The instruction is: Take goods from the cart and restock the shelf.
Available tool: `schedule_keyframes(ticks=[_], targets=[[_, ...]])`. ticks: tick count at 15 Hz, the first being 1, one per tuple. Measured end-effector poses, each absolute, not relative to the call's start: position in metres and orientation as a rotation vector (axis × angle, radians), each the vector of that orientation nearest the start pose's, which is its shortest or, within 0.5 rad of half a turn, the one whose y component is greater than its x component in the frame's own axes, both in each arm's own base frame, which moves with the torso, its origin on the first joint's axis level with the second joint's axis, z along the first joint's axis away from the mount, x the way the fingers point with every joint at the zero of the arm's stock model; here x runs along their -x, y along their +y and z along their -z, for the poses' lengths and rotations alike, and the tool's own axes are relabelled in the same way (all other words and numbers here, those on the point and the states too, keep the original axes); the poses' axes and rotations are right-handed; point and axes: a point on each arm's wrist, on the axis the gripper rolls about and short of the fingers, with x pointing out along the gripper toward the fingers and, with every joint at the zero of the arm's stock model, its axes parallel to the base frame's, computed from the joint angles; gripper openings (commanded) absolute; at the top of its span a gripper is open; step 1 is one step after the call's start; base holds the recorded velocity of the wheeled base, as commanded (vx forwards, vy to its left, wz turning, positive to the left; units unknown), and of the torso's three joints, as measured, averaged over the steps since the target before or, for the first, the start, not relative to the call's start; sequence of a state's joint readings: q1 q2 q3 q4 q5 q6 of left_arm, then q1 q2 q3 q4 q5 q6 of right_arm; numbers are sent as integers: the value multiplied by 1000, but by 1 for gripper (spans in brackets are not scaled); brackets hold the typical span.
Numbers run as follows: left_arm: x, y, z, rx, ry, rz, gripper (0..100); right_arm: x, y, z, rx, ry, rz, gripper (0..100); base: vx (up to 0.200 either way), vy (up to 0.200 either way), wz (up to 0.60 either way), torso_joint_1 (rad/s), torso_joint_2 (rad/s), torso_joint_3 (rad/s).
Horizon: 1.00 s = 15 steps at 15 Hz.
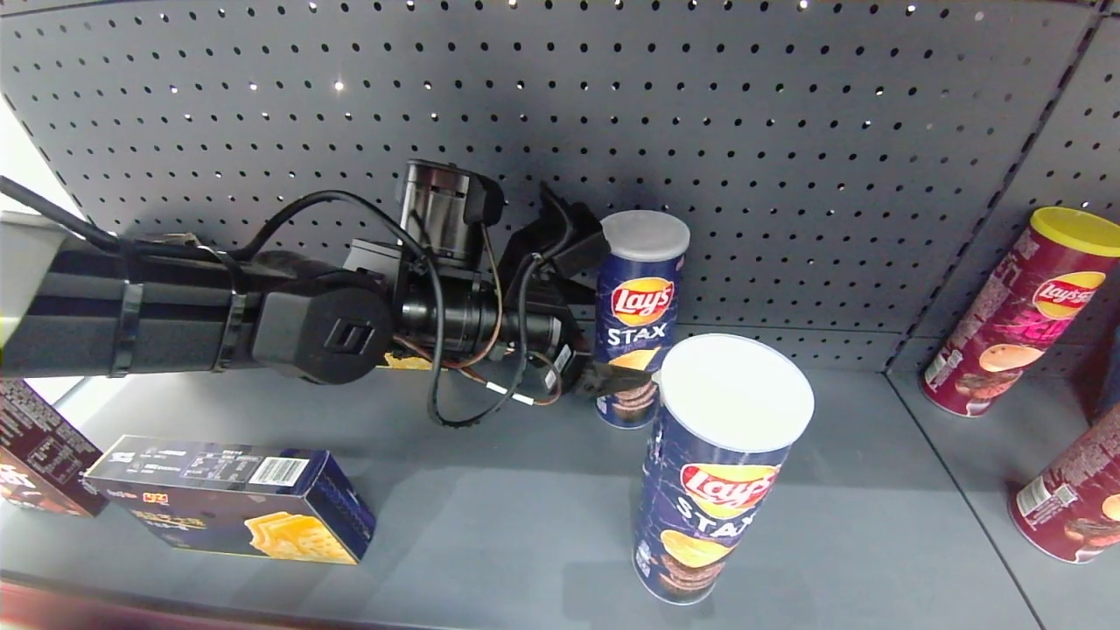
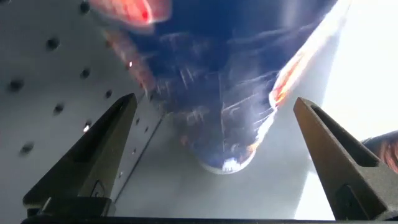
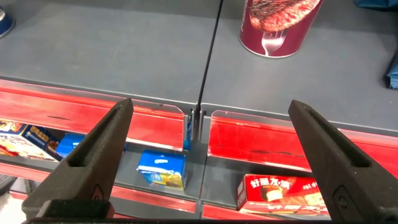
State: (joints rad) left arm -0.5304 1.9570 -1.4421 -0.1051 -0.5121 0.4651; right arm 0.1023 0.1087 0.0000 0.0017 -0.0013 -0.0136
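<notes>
On the grey pegboard-backed shelf (image 1: 490, 490), the left hand (image 2: 214, 99) is spread open with a blue chip can (image 1: 641, 297) upright between its fingers, apparently untouched: probably a light, stiff, slick tube that dents under pressure, best gripped gently mid-body.

You've got a grey shelf (image 1: 490, 542): rear blue can (image 1: 639, 297) and front blue can (image 1: 717, 472) upright mid-shelf, blue cracker box (image 1: 236, 499) flat front-left, dark box (image 1: 35, 464) at left edge, yellow-lidded maroon can (image 1: 1024, 315) and second maroon can (image 1: 1072, 499) right of the divider.
</notes>
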Motion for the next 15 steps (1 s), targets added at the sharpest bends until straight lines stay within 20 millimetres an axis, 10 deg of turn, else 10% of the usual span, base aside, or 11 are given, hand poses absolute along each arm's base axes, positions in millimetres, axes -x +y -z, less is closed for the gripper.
schedule_keyframes(ticks=[10,15], targets=[[-292,-148,-226,-455,234,723,100,14,-2,-77,20,110,-102,100,0,0,0,0,0,0],[-286,-169,-218,-439,215,492,100,14,-2,-77,19,110,-101,100,0,0,0,0,0,0]])
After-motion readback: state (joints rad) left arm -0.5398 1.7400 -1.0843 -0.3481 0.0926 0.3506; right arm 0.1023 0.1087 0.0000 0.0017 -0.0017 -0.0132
